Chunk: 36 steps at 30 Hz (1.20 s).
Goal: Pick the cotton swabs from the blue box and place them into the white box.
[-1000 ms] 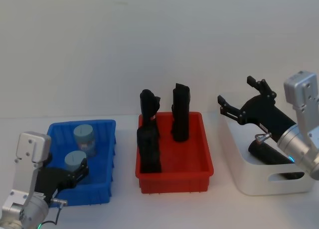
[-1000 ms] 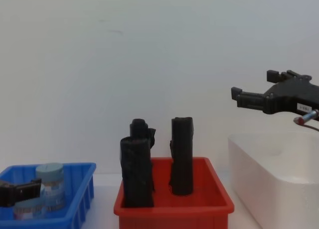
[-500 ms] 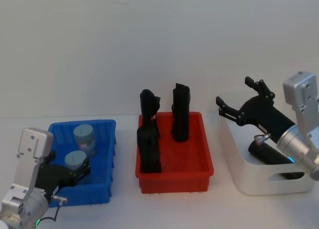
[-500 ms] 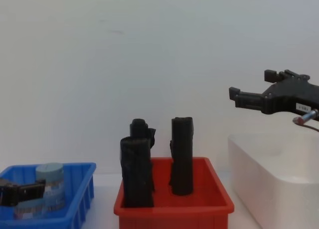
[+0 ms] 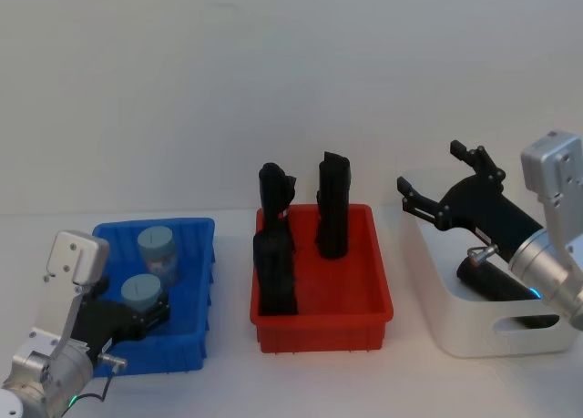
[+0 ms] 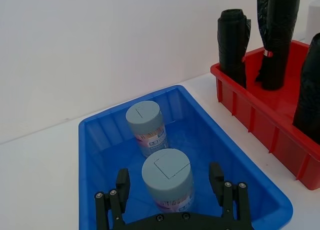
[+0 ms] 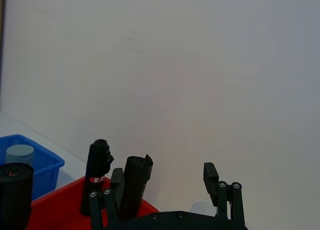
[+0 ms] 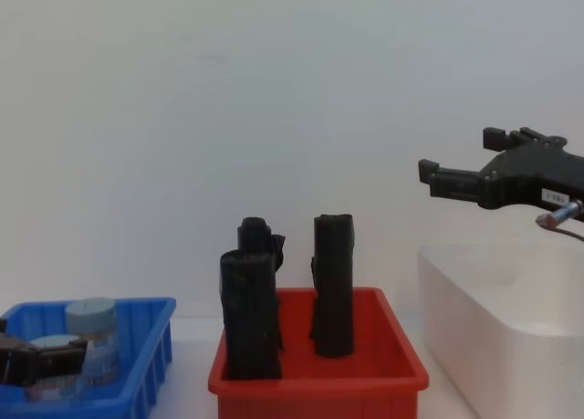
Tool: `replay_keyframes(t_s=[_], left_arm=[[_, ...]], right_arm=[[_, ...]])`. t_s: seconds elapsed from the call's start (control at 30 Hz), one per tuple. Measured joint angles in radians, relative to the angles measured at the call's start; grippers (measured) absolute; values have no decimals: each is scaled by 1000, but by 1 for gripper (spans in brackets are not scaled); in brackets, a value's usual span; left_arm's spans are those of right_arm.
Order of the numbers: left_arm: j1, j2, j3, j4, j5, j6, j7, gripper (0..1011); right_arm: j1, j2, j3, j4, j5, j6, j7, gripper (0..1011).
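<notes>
left box holds 2 cotton swabs, middle bin 3 rolls; right box stands beside it.

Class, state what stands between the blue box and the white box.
A red bin holding three upright black rolls, clearest in the head view.

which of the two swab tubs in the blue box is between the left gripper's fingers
The tub nearer the robot: the open left gripper straddles it. The other tub stands free farther back.
</notes>
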Motion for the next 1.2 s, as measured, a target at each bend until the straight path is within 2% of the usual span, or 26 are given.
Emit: replay_keyframes(t_s=[0.23, 0.77, 1.2], left_arm=[[-6, -5, -1, 9, 11, 6, -10, 1004], [2, -21, 2, 15, 6, 7, -4, 1004], [-19, -35, -6, 38, 17, 23, -2, 1004]], right_arm=[[0, 0, 0, -1, 0, 0, 1, 1001], [0, 0, 0, -1, 0, 0, 2, 1001], [0, 0, 0, -1, 0, 0, 2, 1001]])
